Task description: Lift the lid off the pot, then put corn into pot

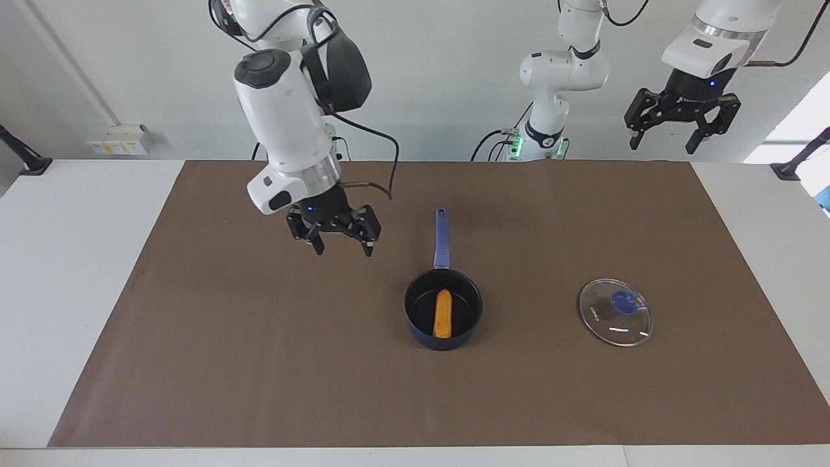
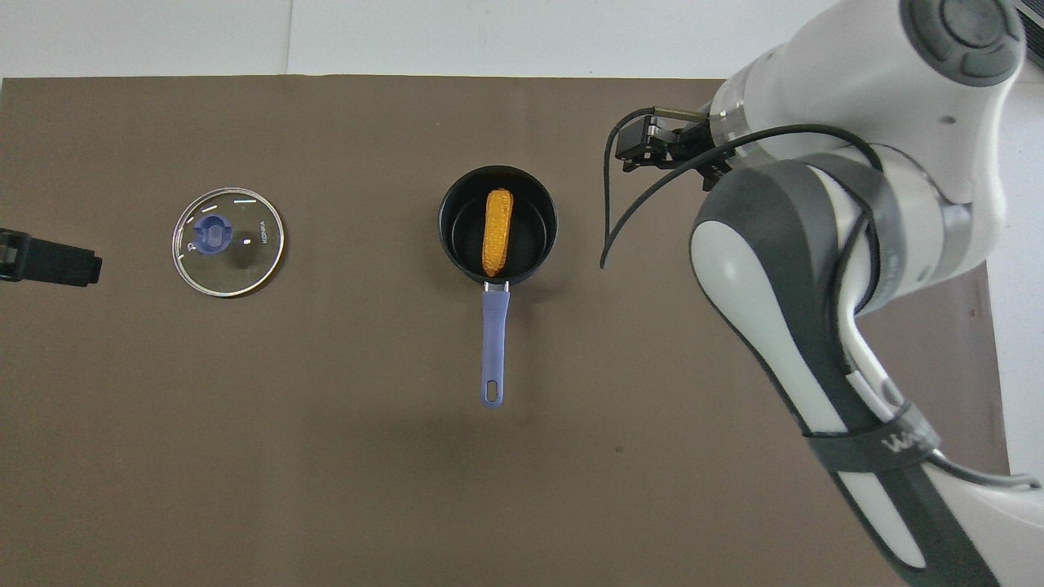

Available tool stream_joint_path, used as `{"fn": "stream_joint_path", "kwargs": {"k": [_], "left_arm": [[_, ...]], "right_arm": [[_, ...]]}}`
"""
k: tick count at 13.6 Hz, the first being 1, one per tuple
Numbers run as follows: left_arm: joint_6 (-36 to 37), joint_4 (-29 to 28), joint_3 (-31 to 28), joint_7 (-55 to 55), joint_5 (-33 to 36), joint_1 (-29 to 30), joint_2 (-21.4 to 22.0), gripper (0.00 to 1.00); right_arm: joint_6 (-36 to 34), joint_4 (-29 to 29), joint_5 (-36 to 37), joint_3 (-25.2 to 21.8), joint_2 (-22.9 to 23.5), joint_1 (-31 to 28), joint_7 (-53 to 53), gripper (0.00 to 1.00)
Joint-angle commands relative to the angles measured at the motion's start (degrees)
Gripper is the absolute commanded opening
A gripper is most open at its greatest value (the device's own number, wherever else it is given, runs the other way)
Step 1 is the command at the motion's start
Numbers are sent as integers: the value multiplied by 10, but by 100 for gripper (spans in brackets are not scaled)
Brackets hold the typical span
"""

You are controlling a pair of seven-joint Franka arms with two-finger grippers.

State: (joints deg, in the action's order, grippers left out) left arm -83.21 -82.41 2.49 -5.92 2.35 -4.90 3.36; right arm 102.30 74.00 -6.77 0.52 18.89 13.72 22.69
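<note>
- Brown matting (image 1: 259, 363) covers most of the white table (image 1: 78, 259) that we see in both views, with a pale wall along the top of the facing frame.
- We find the pot (image 1: 443, 318), a dark navy saucepan, just right of centre in the facing frame and at upper centre in the overhead frame (image 2: 498, 225); its blue handle (image 2: 493, 350) runs straight down that frame.
- We see the corn (image 1: 443, 314), a small orange-yellow cob, lying lengthwise inside the pot, in line with the handle (image 2: 497, 232).
- We spot the lid (image 1: 615, 312), clear glass with a blue knob (image 1: 623, 301), flat on the matting at the right of the facing frame, well apart from the pot; it sits at the left of the overhead frame (image 2: 228, 253).
- We note the right gripper (image 1: 342, 248) up in the air left of centre in the facing frame, over bare matting, fingers spread and holding nothing; it shows at the upper right of the overhead frame (image 2: 665, 151).
- We see the left gripper (image 1: 666, 144) raised high at the upper right of the facing frame, against the wall, fingers apart and empty; only a dark tip shows at the overhead frame's left edge (image 2: 49, 262).
</note>
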Motion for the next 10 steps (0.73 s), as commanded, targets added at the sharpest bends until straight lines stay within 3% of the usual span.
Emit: {"fn": "stream_joint_path", "kwargs": {"k": [1,4,10], "left_arm": [[18,-9,-5,-16,12,-2,-1,100],[19,-13,-11,-37,6,6,5,100],[23,-19,-13,-38,6,21,8,100]], "right_arm": [[-54,17,7,7,-51,-44,-65,100],[-111,17,7,7,-84,-76,-118,100],[-178,19,11,5,-117,-84,-144,100]]}}
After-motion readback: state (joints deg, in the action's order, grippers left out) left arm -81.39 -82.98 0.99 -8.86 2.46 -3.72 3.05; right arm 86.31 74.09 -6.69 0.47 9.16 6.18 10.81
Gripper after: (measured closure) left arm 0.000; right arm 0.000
